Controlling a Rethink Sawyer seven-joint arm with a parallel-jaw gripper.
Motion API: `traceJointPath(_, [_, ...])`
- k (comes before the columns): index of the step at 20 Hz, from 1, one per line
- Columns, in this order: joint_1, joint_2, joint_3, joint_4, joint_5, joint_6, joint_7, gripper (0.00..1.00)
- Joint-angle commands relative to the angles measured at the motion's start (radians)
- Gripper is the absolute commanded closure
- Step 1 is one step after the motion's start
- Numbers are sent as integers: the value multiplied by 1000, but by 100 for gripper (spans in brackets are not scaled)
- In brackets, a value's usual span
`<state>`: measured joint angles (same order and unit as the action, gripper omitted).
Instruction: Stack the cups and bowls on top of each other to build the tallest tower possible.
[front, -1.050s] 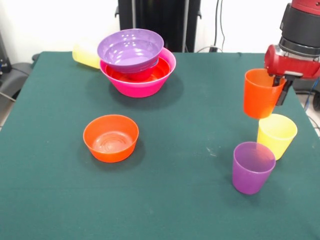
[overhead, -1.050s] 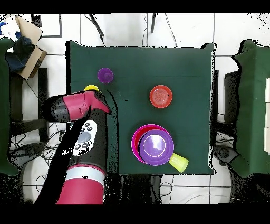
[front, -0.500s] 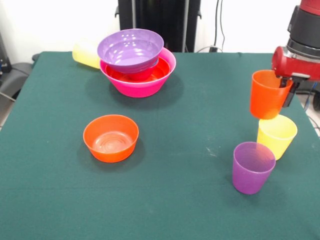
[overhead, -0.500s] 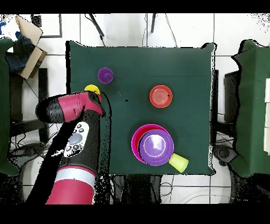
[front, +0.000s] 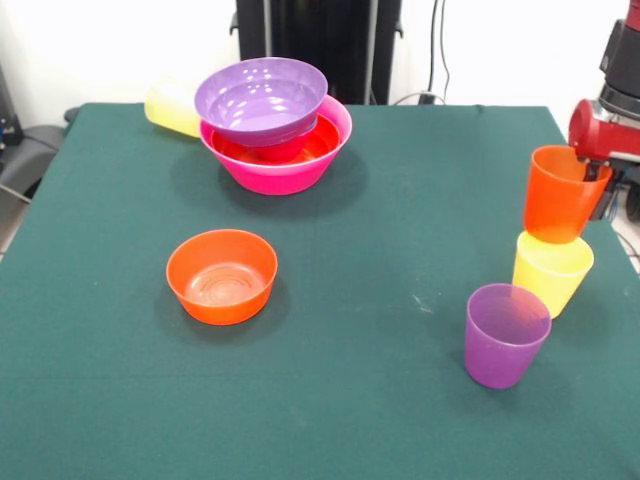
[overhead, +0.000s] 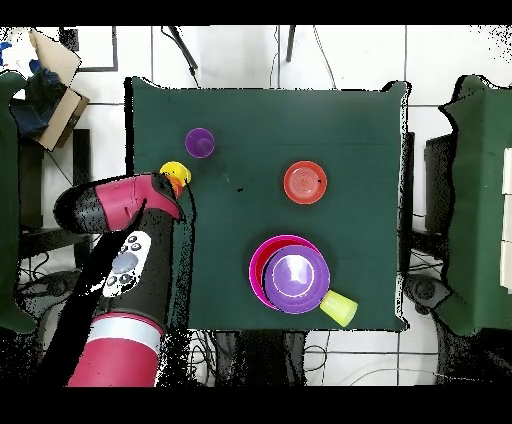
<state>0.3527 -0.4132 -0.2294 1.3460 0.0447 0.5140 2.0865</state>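
My gripper (front: 592, 178) at the right edge is shut on the rim of the orange cup (front: 558, 196), which hangs slightly tilted with its base right at the mouth of an upright yellow cup (front: 552, 272). A purple cup (front: 505, 335) stands just in front of them. At the back, the tower (front: 277, 125) is a big pink bowl (front: 290, 172) holding an orange bowl with the wide purple bowl (front: 261, 97) on top. A small orange bowl (front: 221, 276) sits alone. From overhead, the gripper (overhead: 176, 186) covers most of the orange cup (overhead: 181, 181).
A second yellow cup (front: 171, 108) lies on its side behind the tower near the table's back edge. The held cup and the yellow cup under it are close to the right table edge (front: 600, 235). The arm (overhead: 115, 205) reaches in over that side.
My gripper has carried the orange cup sideways toward the table's edge, from beside the upright yellow cup to directly over its mouth. Nothing else moved.
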Motion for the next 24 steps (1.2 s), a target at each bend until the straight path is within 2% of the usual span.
traceJointPath(1, [-8, 57, 56, -37, 24, -69, 170, 100])
traceJointPath(13, [-23, 131, 63, -96, 42, -123, 150, 100])
traceJointPath(18, [-14, 120, 55, -109, 52, -89, 153, 100])
traceJointPath(24, [-8, 57, 48, -52, 49, -59, 146, 100])
